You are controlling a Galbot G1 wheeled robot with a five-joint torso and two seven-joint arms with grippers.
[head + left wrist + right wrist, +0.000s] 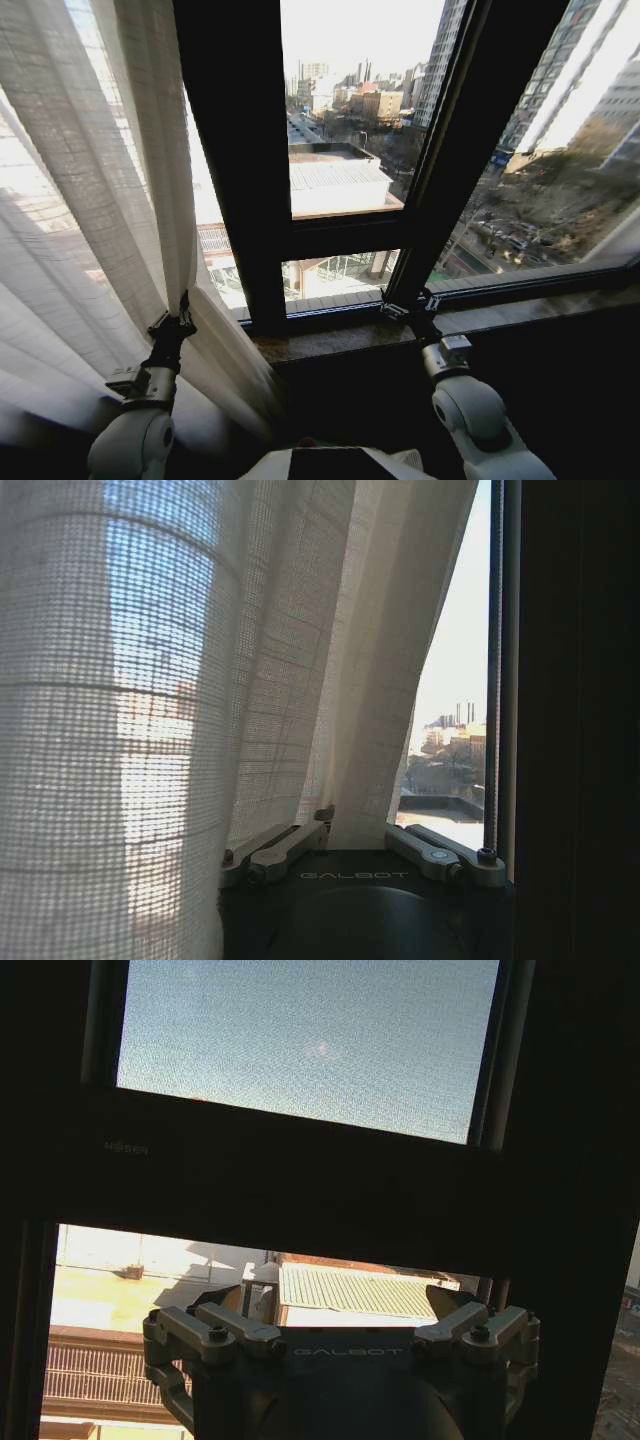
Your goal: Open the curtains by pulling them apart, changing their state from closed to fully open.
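Left gripper (pixel 183 312) is raised at the lower left, its fingers (pixel 285 842) pinching a fold of the sheer white pleated curtains (pixel 90 200), which hang gathered over the left side of the dark-framed window (pixel 240 170). Right gripper (pixel 420 305), fingers spread with nothing between them, sits at the brown stone sill (pixel 540 312), beside the dark window frame.

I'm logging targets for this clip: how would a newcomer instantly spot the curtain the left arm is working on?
Start at the dark window frame with the city beyond it. Left of it hangs the sheer white curtain, its pleats gathered low where the left tool meets its edge. It is the one pale, see-through surface; the right tool sits by bare glass at the stone sill.
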